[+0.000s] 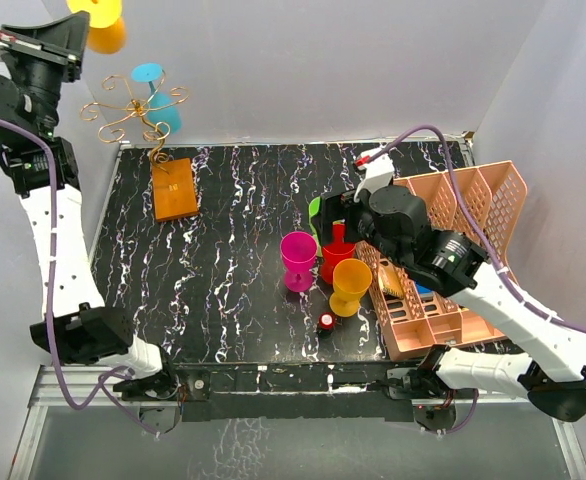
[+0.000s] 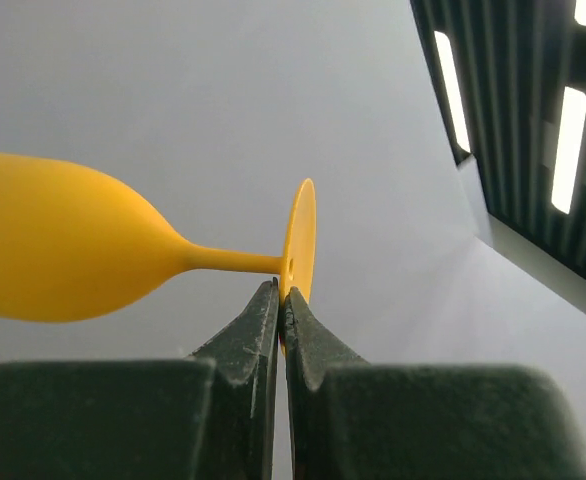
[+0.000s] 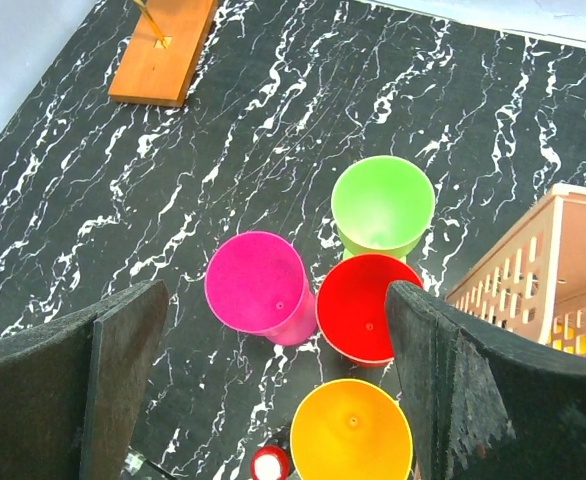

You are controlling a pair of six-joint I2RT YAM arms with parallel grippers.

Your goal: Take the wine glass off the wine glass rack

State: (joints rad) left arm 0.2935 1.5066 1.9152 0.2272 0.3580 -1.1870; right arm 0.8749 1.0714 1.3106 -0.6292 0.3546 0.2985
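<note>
Hanging upside down in the air, the yellow wine glass [image 2: 63, 250] is clear of the wine glass rack [image 1: 138, 108], up by the white wall at the far left corner of the top view. The left gripper [image 2: 280, 295] has its fingers pressed together on the rim of the glass's round foot, which lies about level, with the stem and bowl hanging down below it. The rack's gold wire arms spread below and to the right of the held glass, well apart from it, and a teal glass [image 1: 160, 98] hangs among them. The rack's orange-brown block base [image 1: 174, 188] sits on the far left part of the black marbled table [image 1: 223, 300].

Over the middle of the table the right gripper [image 3: 273, 300] holds its fingers spread wide, grasping nothing, above a tight cluster of cups: pink cup [image 3: 256, 285], red cup [image 3: 368, 305], green cup [image 3: 383, 203] and orange cup [image 3: 351, 432]. A small red and white object [image 3: 269, 464] lies just beside the orange cup. The salmon-pink basket [image 1: 473, 200] stands to the right of the cups
</note>
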